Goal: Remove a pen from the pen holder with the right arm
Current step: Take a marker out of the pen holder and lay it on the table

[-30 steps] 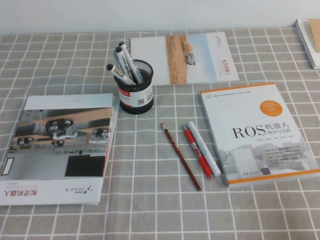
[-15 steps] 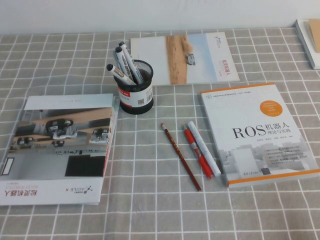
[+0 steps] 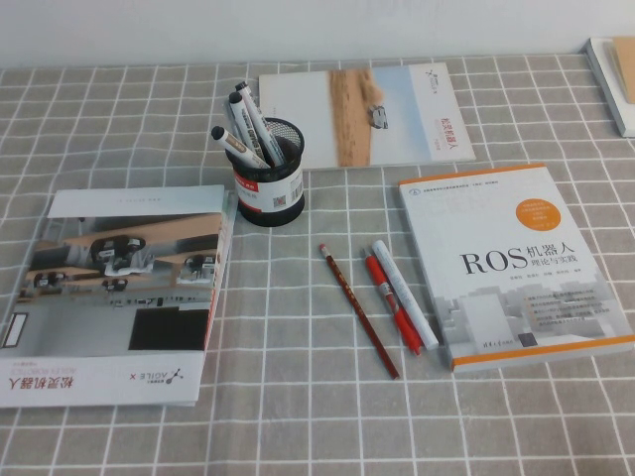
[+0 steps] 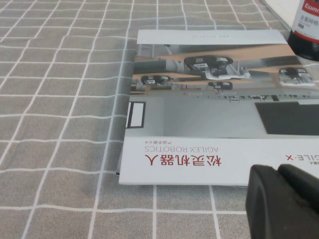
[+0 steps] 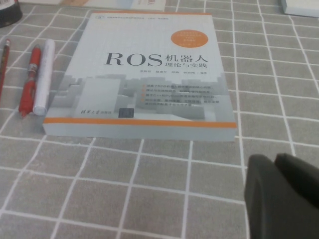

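Pen holder [image 3: 269, 177] upper centre-left of the high frame, pens [image 3: 246, 121] leaning up-left. Right gripper [image 5: 275, 167] — jaws together, empty — low over the cloth [image 5: 149, 174] before the ROS book [image 5: 154, 74]; holder lies beyond it, diagonally. Left gripper [image 4: 277, 174], seemingly closed too, by the brochure [image 4: 209, 104], nearer the holder.

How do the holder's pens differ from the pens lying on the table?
Holder pens lean upright in the holder; table pens lie flat. Holder pens match, white with black caps; table pens are mixed: red pencil, red pen, white pen. Neither group is held: left end effector sits shut by the brochure, right end effector shut by the ROS book.
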You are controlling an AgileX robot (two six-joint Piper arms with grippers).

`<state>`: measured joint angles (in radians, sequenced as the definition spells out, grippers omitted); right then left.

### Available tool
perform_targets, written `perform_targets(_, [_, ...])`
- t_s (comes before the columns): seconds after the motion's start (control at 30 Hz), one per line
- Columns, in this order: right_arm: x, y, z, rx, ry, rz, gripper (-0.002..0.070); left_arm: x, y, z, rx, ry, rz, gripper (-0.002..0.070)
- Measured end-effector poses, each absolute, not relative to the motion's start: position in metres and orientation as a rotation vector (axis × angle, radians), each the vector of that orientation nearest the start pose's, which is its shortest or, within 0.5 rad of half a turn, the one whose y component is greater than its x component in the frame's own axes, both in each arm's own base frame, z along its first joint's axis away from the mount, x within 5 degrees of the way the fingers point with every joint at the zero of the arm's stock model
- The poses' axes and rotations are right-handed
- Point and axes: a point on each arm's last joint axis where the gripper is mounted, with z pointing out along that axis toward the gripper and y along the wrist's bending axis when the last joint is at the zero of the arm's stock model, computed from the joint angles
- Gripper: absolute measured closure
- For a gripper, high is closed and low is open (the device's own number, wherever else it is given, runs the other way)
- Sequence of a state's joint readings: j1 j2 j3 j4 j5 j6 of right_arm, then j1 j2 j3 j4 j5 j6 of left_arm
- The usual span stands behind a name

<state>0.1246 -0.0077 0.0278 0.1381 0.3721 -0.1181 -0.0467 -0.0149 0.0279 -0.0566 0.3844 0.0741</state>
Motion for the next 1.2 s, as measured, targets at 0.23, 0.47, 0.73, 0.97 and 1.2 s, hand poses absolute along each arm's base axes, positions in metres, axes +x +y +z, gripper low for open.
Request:
perform_targets(0.23, [0.0516, 0.0126, 0.1714, -0.116, 1.87, 0.183, 0.0688, 0.052, -0.0044, 0.1701, 0.079, 1.879, -0.037, 0.068])
perform_targets(0.47, [0.0516, 0.0128, 0.1714, -0.114, 1.87, 0.187, 0.0689, 0.052, -0.0044, 0.1701, 0.079, 1.879, -0.037, 0.068])
perform_targets(0.73, [0.0516, 0.0129, 0.1714, -0.113, 1.87, 0.189, 0.0689, 0.052, -0.0044, 0.1701, 0.079, 1.879, -0.037, 0.068])
perform_targets(0.97, [0.0516, 0.0129, 0.1714, -0.113, 1.87, 0.189, 0.0689, 0.052, -0.0044, 0.1701, 0.079, 1.879, -0.037, 0.068])
perform_targets(1.2, [0.0515, 0.0129, 0.1714, -0.111, 1.87, 0.191, 0.0689, 0.052, -0.0044, 0.1701, 0.079, 1.879, -0.037, 0.068])
